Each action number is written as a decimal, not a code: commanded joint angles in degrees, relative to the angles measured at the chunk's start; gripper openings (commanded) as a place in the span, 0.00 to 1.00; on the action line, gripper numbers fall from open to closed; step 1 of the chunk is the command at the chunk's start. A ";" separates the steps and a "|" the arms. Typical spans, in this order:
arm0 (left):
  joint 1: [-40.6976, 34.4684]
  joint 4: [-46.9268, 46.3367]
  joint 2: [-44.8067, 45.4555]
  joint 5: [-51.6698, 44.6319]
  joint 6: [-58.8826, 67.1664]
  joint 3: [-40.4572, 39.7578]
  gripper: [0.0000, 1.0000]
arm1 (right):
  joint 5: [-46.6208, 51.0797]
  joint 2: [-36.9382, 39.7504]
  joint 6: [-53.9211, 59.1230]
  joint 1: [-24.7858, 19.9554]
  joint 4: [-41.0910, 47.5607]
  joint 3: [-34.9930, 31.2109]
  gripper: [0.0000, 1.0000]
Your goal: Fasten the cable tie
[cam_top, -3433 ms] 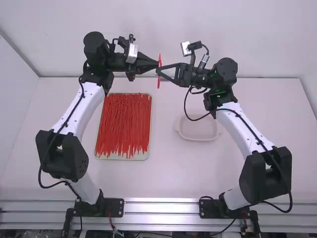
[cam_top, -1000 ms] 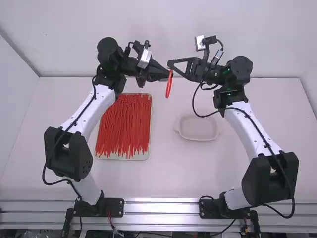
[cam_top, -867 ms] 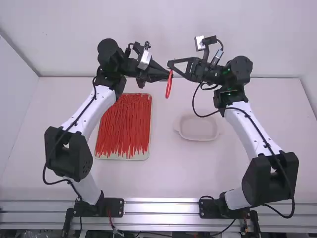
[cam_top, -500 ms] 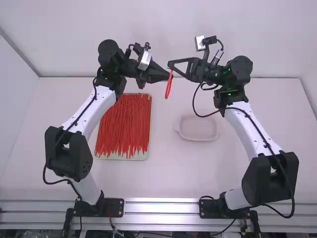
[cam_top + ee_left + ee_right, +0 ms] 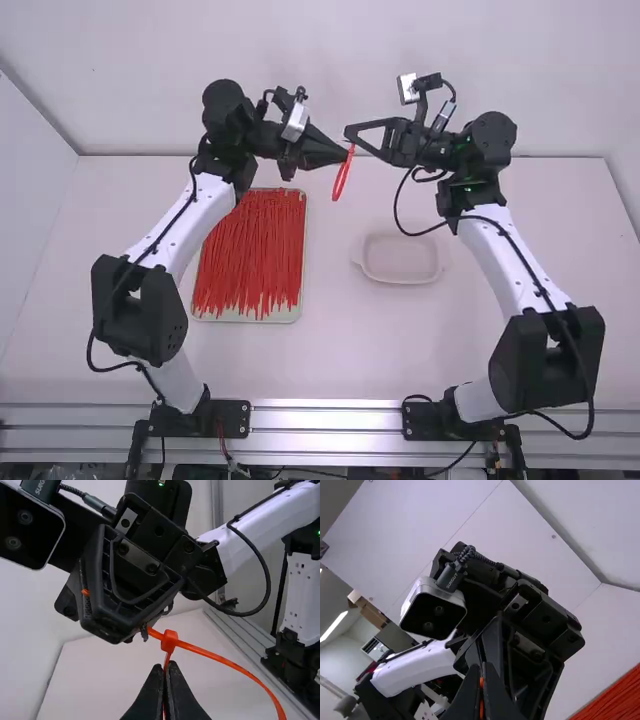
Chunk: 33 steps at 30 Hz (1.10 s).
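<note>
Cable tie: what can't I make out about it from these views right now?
- Tie loop's far end: left wrist view, cut off by the edge.
- Tail tip: same view, hidden inside the right hand.
- Head: high view, too small to judge the lock.

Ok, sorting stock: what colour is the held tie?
The tie is orange-red; clearest in left wrist view.

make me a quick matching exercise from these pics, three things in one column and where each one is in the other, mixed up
Things:
1. single cable tie
2. spare cable ties
3. white container

Places:
A. on the table, right of the tray
B. piled in the tray
C. up in the air, pinched by the left gripper and the right gripper

Pairs: 1-C, 2-B, 3-A
</note>
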<state>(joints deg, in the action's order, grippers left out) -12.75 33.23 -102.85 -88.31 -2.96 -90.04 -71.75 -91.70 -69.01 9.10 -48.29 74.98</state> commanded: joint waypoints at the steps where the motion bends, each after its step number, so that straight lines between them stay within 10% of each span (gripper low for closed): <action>1: -0.59 -0.81 1.27 -0.74 1.49 1.20 0.02 | 1.29 -0.02 -1.05 -0.50 -0.76 0.83 0.00; 33: -1.51 3.93 1.27 -0.61 6.38 16.63 0.02 | 1.09 -0.02 -4.22 -0.50 -0.61 10.29 0.00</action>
<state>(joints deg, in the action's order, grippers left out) -13.67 37.63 -101.56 -86.98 2.09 -75.92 -73.93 -92.68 -71.50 8.99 -47.42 80.66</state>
